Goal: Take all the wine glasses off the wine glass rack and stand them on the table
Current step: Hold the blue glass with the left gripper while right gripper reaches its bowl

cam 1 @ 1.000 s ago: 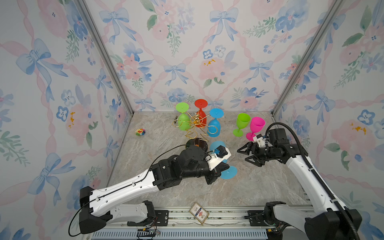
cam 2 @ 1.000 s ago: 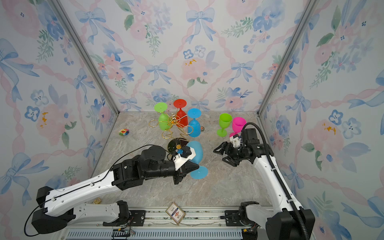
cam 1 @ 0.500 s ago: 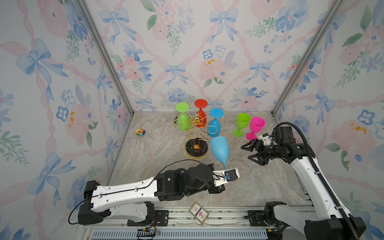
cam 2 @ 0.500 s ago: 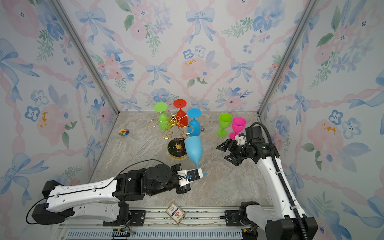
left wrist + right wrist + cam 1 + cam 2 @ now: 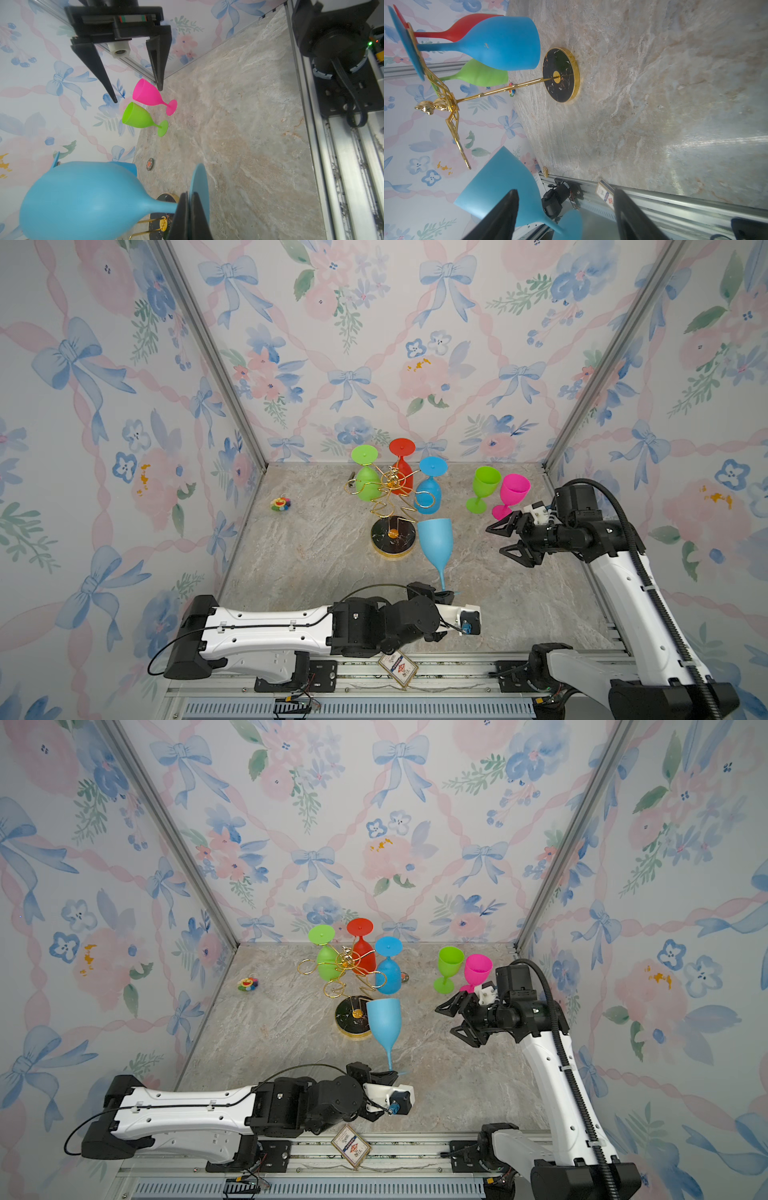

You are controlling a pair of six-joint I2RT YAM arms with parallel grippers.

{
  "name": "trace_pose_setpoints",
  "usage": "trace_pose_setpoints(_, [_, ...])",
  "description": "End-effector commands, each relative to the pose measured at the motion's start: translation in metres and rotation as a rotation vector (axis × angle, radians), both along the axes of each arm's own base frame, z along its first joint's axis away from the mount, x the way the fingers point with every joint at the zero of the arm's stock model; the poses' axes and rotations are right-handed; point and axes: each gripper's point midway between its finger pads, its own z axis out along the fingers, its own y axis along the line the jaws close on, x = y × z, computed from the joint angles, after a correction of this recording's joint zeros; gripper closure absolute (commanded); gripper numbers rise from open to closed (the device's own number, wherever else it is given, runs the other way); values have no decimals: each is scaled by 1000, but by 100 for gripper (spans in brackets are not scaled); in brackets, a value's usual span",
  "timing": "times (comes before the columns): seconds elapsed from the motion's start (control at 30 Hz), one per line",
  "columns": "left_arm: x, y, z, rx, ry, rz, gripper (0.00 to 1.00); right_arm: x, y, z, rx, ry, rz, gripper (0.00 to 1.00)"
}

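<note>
The gold wine glass rack (image 5: 392, 497) stands mid-table on its black base (image 5: 394, 540). A green, a red and a blue glass hang upside down from it. In both top views a light blue wine glass (image 5: 435, 541) (image 5: 384, 1021) is off the rack and tilted in front of its base, bowl leaning back. My left gripper (image 5: 444, 594) (image 5: 388, 1074) is shut on its stem just above the foot, as the left wrist view shows: gripper (image 5: 190, 196), bowl (image 5: 83, 199). My right gripper (image 5: 505, 539) (image 5: 453, 1020) (image 5: 565, 191) hangs open and empty, right of the bowl (image 5: 500, 187).
A green glass (image 5: 484, 487) and a pink glass (image 5: 512, 493) stand upright at the back right, just behind my right gripper. A small colourful toy (image 5: 280, 504) lies at the back left. A card (image 5: 397, 666) sits on the front rail.
The left arm has pulled the light blue glass away from the rack toward the front and tipped its bowl upward. The right gripper has drifted slightly right, its jaws narrowing a little.
</note>
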Motion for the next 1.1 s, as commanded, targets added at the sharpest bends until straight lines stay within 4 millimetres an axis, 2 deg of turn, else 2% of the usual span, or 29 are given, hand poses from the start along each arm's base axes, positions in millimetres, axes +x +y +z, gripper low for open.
trace_pose_setpoints(0.0, [9, 2, -3, 71, -116, 17, 100, -9, 3, 8, 23, 49, -7, 27])
trace_pose_setpoints(0.3, [12, -4, -24, 217, -248, -18, 100, 1, 5, 22, 59, 46, -26, 31])
trace_pose_setpoints(0.4, [19, -3, -30, 290, -318, -10, 100, 5, 9, 33, 111, 47, -34, 33])
trace_pose_setpoints(0.6, [31, 0, -35, 407, -535, -7, 100, 5, 12, 57, 164, 34, -39, 37])
trace_pose_setpoints(0.77, [32, 0, -30, 401, -681, -29, 100, 4, 19, 74, 195, 5, -20, 39])
trace_pose_setpoints(0.83, [28, -1, -29, 405, -724, -74, 100, 3, 22, 75, 193, 6, -4, 40])
trace_pose_setpoints(0.9, [25, -3, -20, 364, -763, -95, 100, -1, 25, 72, 185, 31, 13, 43])
trace_pose_setpoints(1.07, [21, -3, -30, 389, -792, -136, 100, -18, 35, 60, 197, 108, 68, 49])
